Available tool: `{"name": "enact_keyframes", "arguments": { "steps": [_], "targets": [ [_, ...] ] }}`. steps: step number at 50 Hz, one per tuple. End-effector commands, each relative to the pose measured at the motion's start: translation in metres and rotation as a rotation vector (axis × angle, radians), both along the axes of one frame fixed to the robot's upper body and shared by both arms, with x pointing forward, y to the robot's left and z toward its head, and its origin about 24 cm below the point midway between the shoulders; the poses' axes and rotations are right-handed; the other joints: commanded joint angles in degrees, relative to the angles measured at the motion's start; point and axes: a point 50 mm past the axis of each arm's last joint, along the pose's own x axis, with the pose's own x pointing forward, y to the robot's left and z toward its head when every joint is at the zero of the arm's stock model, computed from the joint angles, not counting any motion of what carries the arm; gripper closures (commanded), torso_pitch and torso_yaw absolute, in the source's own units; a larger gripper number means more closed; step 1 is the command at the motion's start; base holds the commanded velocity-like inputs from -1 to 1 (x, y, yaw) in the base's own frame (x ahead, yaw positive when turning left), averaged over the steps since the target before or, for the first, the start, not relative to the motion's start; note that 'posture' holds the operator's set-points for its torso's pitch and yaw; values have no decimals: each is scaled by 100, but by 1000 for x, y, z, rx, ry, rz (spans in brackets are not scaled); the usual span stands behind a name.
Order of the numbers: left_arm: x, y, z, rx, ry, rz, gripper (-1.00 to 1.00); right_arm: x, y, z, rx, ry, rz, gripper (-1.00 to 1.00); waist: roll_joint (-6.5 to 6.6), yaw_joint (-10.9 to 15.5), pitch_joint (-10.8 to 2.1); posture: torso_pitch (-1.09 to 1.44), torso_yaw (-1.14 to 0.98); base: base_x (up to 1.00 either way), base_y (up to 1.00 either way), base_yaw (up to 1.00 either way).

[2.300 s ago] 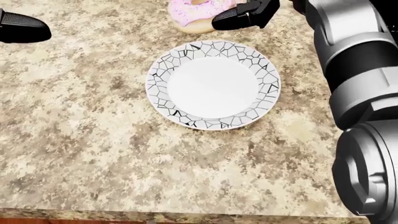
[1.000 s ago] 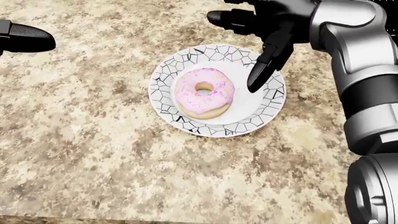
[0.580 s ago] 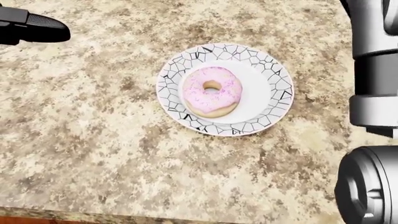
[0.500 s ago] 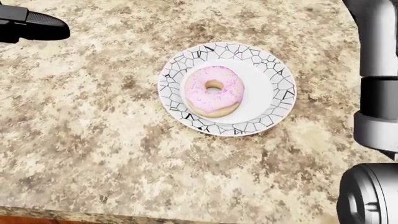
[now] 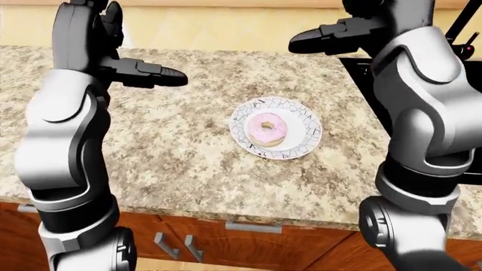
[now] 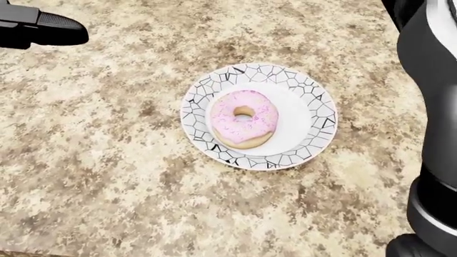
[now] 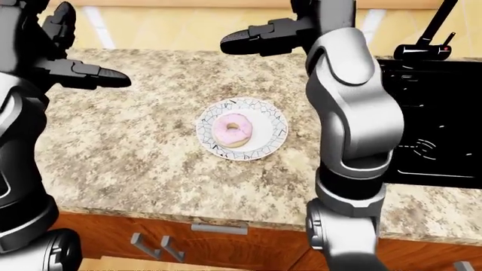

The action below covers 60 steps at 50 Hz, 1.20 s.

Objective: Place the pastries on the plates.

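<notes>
We see one pink-iced doughnut point(image 6: 242, 118) lying on one crackle-rimmed plate point(image 6: 314, 107) on the granite surface point(image 6: 107, 160). Our left hand point(image 5: 151, 74) and right hand point(image 5: 331, 40) hover released, fingers extended. No writing shows.

Your pink donut point(image 7: 231, 129) lies on plate point(image 7: 242, 130) mid table point(image 7: 135, 152) | left robot hand point(image 7: 83, 73), right robot hand point(image 7: 260, 36) raised apart, fingers extended, empty | sink point(image 7: 429, 118) at right

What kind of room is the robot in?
Most likely a kitchen: a speckled stone counter above wooden cabinets with handles, a black sink with a faucet, and a donut on a plate.
</notes>
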Motion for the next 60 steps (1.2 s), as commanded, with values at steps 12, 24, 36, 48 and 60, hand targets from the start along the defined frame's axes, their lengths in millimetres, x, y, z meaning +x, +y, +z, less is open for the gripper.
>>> {"name": "enact_keyframes", "arguments": {
  "steps": [12,24,36,48,60],
  "targets": [
    [-5,-1,11,10,-75,6,-100,-11,-2,13,24,-51,-41,-100,76,22,-381,0,0,-25,5,0],
    [-4,2,10,3,-83,19,-100,-12,-2,15,19,-55,-49,-100,116,-131,-337,0,0,-60,8,0],
    [-3,-1,-1,-13,-105,14,-100,-24,0,-2,21,-59,-64,-100,-226,-116,-429,0,0,-61,8,0],
    [6,-3,-36,-58,-107,15,-100,-44,6,-70,20,-70,-93,-100,483,-19,-295,0,0,-31,3,0],
    [10,-11,-67,34,-131,-5,-100,-36,2,-114,-15,-108,-116,-100,-235,79,-202,0,0,0,-14,0]
  ]
}}
